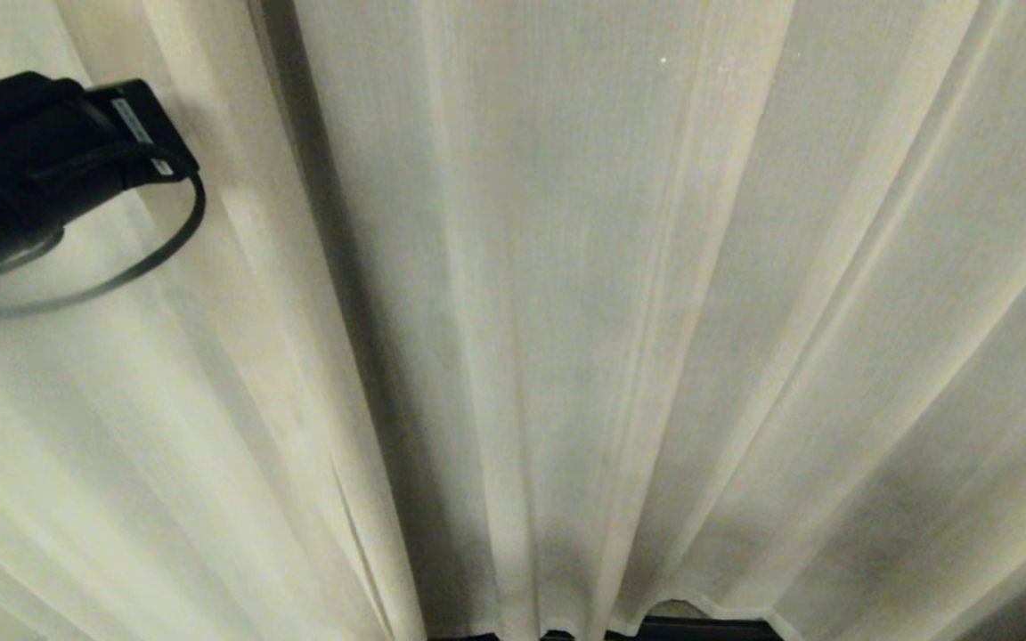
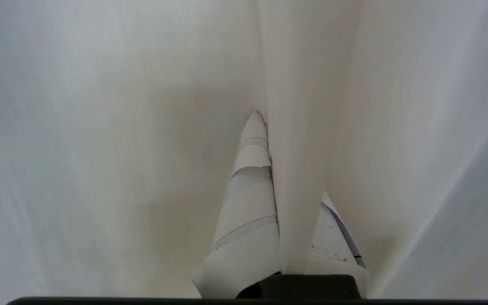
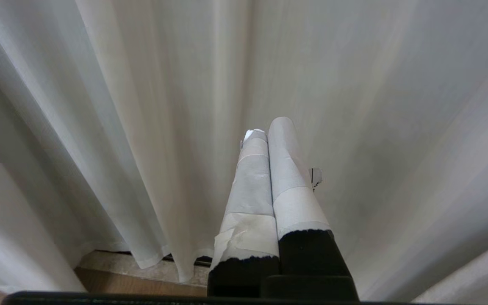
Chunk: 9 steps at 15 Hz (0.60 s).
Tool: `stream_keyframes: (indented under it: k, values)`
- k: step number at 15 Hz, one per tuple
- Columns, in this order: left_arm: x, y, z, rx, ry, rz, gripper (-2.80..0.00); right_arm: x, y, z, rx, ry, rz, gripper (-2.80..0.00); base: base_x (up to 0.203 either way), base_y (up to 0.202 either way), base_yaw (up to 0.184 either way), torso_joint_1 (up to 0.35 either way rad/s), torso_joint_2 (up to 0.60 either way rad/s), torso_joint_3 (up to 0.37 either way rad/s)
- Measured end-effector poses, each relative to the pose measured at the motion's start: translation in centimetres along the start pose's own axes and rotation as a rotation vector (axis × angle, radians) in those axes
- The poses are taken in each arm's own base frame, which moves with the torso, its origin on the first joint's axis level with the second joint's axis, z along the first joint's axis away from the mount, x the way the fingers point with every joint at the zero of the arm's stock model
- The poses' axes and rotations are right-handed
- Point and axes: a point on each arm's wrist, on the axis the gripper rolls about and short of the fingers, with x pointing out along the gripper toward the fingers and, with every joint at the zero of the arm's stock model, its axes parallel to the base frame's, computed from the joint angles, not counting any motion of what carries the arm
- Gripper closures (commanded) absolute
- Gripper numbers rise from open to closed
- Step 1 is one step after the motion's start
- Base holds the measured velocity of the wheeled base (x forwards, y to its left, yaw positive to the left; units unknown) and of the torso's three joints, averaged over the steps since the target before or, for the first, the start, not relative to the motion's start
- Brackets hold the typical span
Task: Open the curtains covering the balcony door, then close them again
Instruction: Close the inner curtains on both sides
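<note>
Left gripper [image 2: 284, 186] jaws clamped on a hemmed fold of the curtains [image 1: 566, 312]; the cloth runs between the taped fingers [image 2: 250, 190]. Right gripper [image 3: 269, 131] jaws together, empty, just before the curtains. Curtains hang drawn shut, hems just above the wooden floor [image 3: 142, 284].

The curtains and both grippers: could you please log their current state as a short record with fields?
curtains: cream fabric in vertical folds, filling the head view; hems hang near the floor
left gripper: shut on a fold of the curtains, fabric pinched between its taped fingers
right gripper: shut, holding nothing, pointing toward the curtains near the hems
balcony door: hidden behind the curtains
floor: wooden strip visible below the hems
</note>
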Motion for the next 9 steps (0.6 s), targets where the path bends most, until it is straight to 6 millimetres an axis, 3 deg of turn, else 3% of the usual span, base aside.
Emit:
stream_keyframes:
  k: [9]
  values:
    - [-0.08, 0.06, 0.02, 0.0, 0.0, 0.007, 0.0, 0.0, 0.0, 0.0, 0.0, 0.0, -0.001, 0.0, 0.0, 0.0, 0.0, 0.0, 0.0, 0.0]
